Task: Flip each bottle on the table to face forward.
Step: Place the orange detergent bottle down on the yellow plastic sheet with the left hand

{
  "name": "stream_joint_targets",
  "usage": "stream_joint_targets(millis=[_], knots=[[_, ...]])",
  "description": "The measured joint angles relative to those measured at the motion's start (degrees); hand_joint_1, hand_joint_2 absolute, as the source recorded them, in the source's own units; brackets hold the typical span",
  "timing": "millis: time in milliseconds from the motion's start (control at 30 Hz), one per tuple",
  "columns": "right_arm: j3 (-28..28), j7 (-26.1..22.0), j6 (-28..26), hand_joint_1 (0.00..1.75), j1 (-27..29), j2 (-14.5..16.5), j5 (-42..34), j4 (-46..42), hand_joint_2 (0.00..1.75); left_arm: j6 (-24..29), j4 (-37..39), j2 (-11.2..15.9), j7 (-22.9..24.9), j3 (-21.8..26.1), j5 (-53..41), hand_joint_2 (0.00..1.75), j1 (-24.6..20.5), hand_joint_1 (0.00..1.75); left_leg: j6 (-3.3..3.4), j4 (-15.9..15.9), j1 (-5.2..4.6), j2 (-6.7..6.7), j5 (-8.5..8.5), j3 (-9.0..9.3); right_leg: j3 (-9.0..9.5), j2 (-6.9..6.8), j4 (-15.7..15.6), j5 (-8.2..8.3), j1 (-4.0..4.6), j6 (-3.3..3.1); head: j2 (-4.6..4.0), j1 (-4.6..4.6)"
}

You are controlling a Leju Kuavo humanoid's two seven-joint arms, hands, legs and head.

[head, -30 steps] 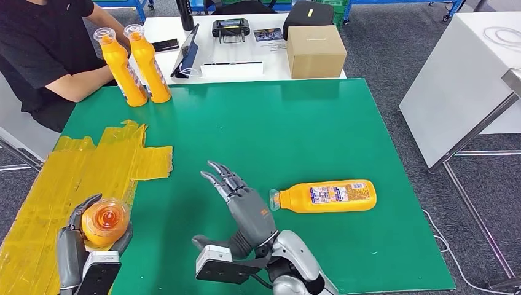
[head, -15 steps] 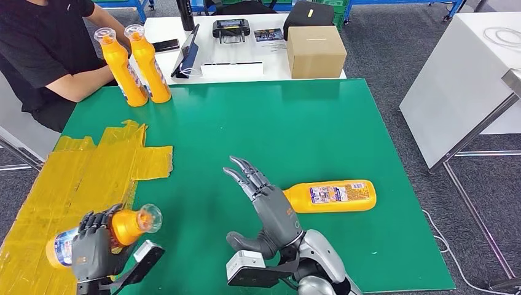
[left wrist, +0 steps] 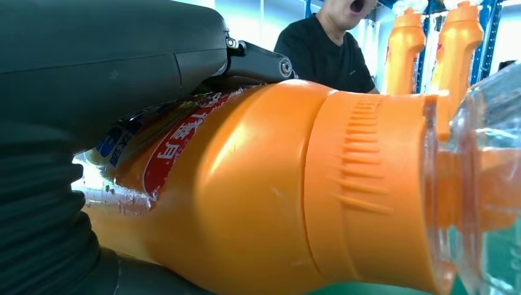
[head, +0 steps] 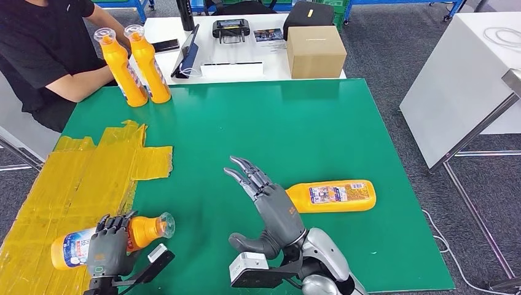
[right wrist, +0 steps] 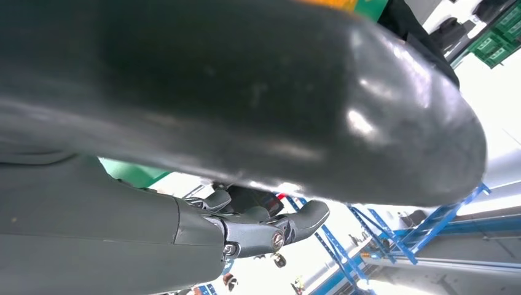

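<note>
Left hand (head: 109, 252) grips an orange bottle (head: 142, 230) held sideways above the yellow tape patch (head: 74, 178); right hand (head: 270, 206) spread, empty.
Second bottle (head: 332, 195) lies label-up on green mat (head: 295, 123) beside it. Labels blue/red, print unreadable; ribbed neck, clear cap.

We see the green-topped counter (head: 319, 123) with a patch of yellow tape (head: 80, 172) on its near left. Above that patch, an orange plastic bottle (head: 110, 238) is held on its side, cap pointing right, under the left hand (head: 109, 252). Right of centre lies a second orange bottle (head: 332, 195), the right hand (head: 270, 206) just left of it. Two upright orange bottles (head: 136, 64) stand side by side at the far left corner, a person (head: 43, 49) behind them. A brown cardboard box (head: 316, 51) sits on the white table (head: 184, 27) beyond.
</note>
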Motion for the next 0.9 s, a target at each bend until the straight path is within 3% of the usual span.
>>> stream_joint_targets(millis=[233, 367, 567, 900], knots=[[0.0, -0.1, 0.5, 0.0, -0.9, -0.4, -1.3, 0.0, 0.0, 1.0, 8.2, 2.6, 8.2, -4.2, -6.7, 1.75, -3.0, 1.75, 0.01, 0.0, -0.02, -0.17, 0.01, 0.15, 0.22, -0.15, 0.0, -0.01, -0.02, 0.01, 0.0, 0.0], [0.0, -0.1, 0.7, 0.0, -1.3, -0.6, -1.7, 0.0, 0.0, 0.9, 13.0, 4.3, 9.9, -7.0, -7.0, 1.75, -5.5, 0.03, 0.03, 0.0, -0.03, -0.3, 0.03, 0.35, 0.5, -0.31, 0.0, -0.02, -0.02, 0.01, 0.0, -0.02], [0.0, -0.1, 1.0, 0.0, -1.7, -0.8, -2.0, 0.0, 0.0, 0.5, 17.2, 6.8, 13.4, -11.1, -7.0, 1.75, -8.0, 0.0, 0.13, -0.1, -0.04, -0.49, -0.11, 1.02, 0.82, -0.52, 0.0, -0.18, -0.03, 0.07, 0.0, -0.01], [0.1, -0.2, 1.6, 0.0, -2.3, -0.8, -3.0, 0.0, 0.0, -3.8, 18.7, 9.1, 7.5, -12.5, -1.8, 1.75, -9.6, 0.0, 0.24, -0.2, -0.13, -0.72, -0.15, 1.66, 1.55, -0.7, -0.1, -0.32, -0.1, 0.17, 0.0, -0.02]])
